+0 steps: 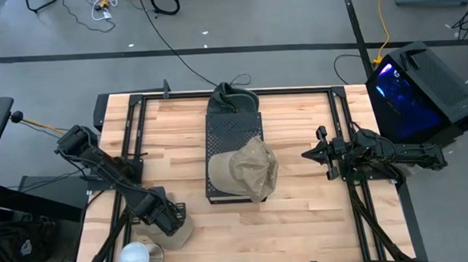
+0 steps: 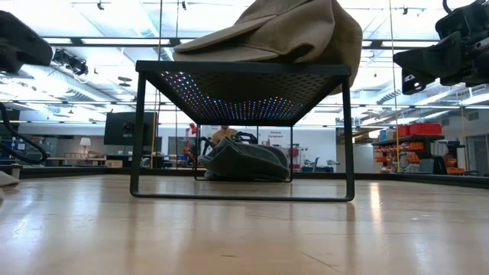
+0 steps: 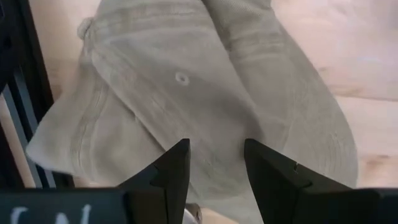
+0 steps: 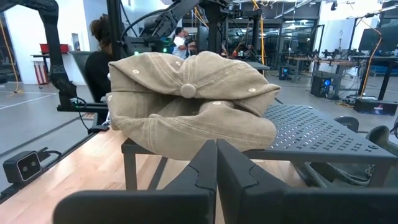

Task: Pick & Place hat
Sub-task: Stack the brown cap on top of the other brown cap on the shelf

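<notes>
At the table's near left corner, the left gripper [image 1: 171,222] hung over a tan hat [image 3: 186,93] lying on the wood, its fingers parted a little and holding nothing; a second tan hat [image 1: 248,169] sat on the near end of the black perforated stand [image 1: 232,131] at mid-table. The right gripper [image 4: 216,163], fingers pressed together and empty, pointed at that stand from the right; at the far edge lay a dark green hat [image 1: 231,97].

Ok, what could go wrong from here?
The left gripper, open over the tan hat on the table, may pinch only loose fabric and drop it. A second hat on the black stand overhangs its edge; a nudge could slide it off. The right gripper waits beside the stand.
</notes>
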